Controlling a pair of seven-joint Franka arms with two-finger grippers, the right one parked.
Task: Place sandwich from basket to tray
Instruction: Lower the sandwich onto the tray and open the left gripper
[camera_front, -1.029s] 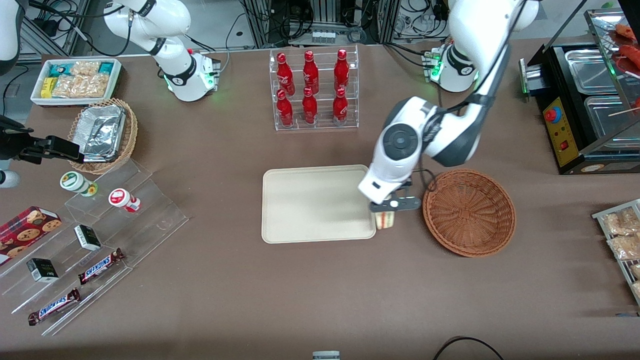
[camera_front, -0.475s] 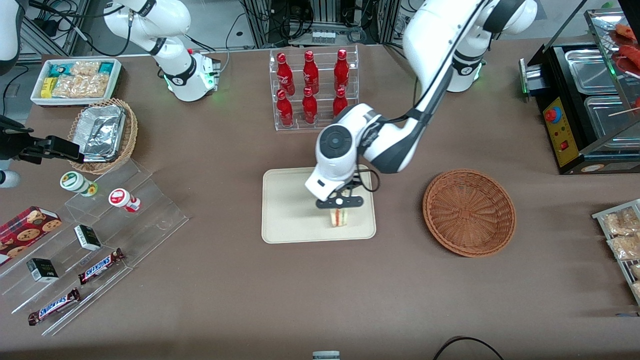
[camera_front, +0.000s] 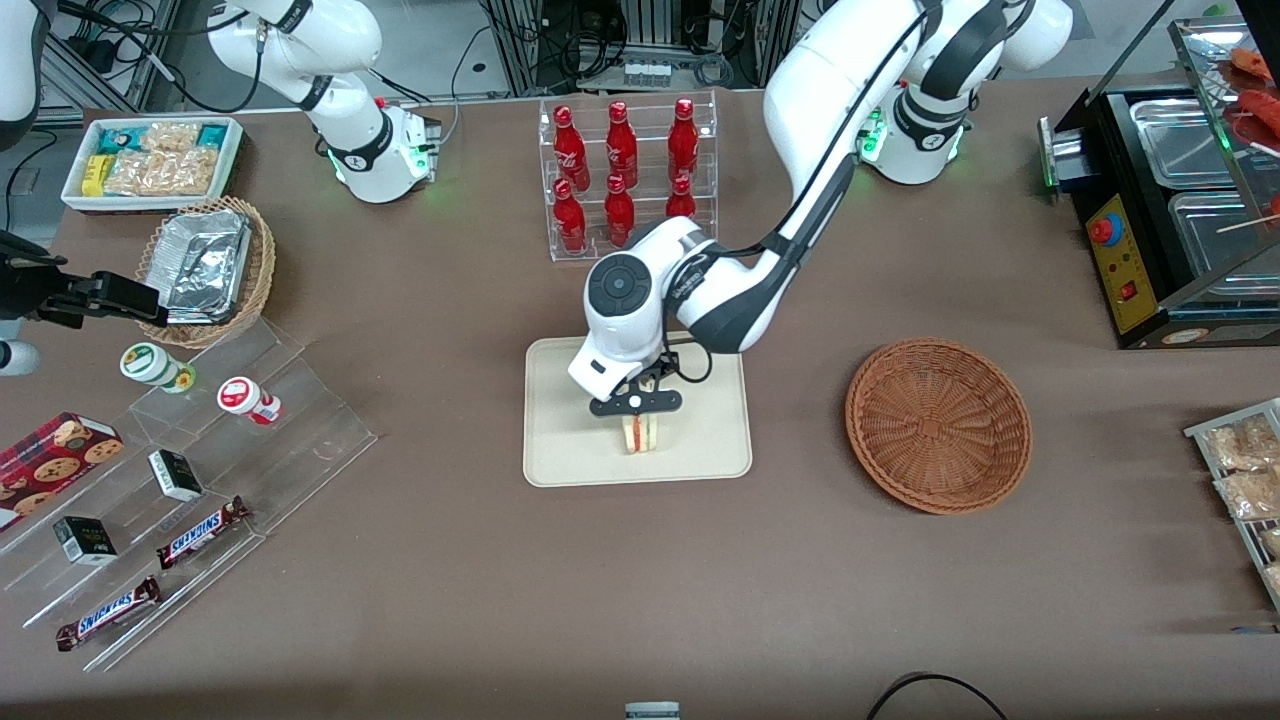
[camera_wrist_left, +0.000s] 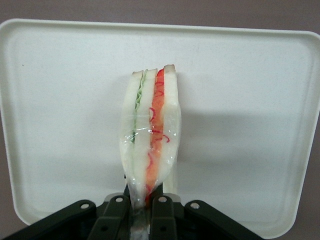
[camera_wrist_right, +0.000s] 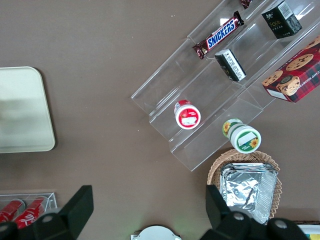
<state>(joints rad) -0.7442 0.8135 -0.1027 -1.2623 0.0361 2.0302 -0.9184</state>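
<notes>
Clear-wrapped triangular white-bread sandwich (camera_front: 640, 434) (camera_wrist_left: 150, 142) held over the flat cream rectangular tray (camera_front: 570, 455) (camera_wrist_left: 240, 100).
The claw (camera_front: 637, 412) (camera_wrist_left: 141, 210) is clenched on the sandwich's narrow end. The round reddish-brown wicker basket (camera_front: 938, 424) rests on the brown surface (camera_front: 640, 590), well apart from the tray.

The brown tabletop (camera_front: 450, 600) carries the cream tray (camera_front: 560, 440), the wicker basket (camera_front: 938, 425), a bottle rack (camera_front: 628, 180), and clear snack steps (camera_front: 250, 440), with the gripper (camera_front: 637, 420) above the tray.
</notes>
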